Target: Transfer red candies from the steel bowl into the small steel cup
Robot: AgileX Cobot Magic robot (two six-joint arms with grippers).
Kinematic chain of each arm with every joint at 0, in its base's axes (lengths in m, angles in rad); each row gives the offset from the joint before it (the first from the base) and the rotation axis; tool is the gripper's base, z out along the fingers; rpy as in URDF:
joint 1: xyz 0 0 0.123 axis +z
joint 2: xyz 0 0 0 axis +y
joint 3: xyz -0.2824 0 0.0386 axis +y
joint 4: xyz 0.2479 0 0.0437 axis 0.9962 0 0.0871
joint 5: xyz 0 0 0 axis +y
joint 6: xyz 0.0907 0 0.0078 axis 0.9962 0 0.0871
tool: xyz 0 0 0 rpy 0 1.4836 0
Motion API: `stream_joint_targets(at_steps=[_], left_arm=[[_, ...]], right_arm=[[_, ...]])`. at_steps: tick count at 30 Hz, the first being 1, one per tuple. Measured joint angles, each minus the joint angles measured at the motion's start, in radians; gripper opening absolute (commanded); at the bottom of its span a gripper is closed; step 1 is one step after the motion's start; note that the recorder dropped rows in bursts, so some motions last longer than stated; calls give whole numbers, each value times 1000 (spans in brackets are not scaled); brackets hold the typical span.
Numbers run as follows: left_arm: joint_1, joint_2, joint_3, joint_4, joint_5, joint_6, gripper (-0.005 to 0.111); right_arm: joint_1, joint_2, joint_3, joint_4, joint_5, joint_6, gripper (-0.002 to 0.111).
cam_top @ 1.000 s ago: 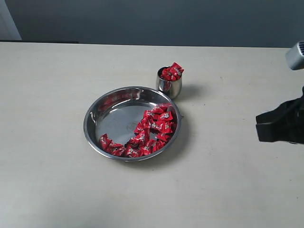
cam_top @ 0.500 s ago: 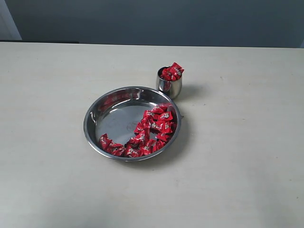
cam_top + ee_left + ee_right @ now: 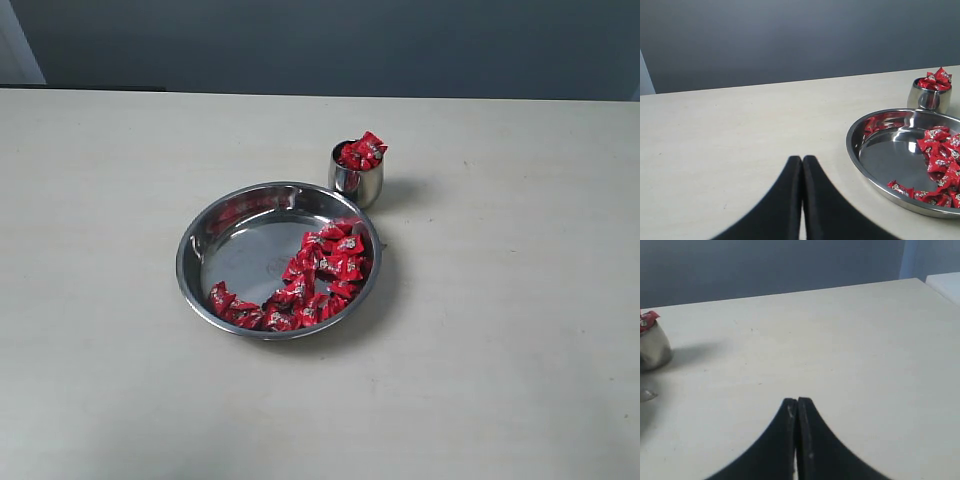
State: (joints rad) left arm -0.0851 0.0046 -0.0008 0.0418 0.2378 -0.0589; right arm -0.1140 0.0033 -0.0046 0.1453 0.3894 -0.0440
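Red candies fill the steel bowl's near-right curve on the worktop. Left end effector and right end effector have tips together, empty. Beyond, the small steel cup is heaped, so pinch one candy and release it low.

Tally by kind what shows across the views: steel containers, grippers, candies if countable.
steel bowl: 1
small steel cup: 1
grippers: 2 (left gripper, right gripper, both shut)
red candies: heaped, too overlapped to count
Total without candies: 4
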Motion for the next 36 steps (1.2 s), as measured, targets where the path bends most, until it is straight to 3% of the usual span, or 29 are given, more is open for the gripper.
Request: stream_joint_targets(at_steps=[7, 36], left_arm=[[0, 0, 0, 0, 0, 0, 0], [0, 0, 0, 0, 0, 0, 0]], right_arm=[[0, 0, 0, -82, -10, 18, -1], [0, 0, 0, -82, -12, 20, -1]])
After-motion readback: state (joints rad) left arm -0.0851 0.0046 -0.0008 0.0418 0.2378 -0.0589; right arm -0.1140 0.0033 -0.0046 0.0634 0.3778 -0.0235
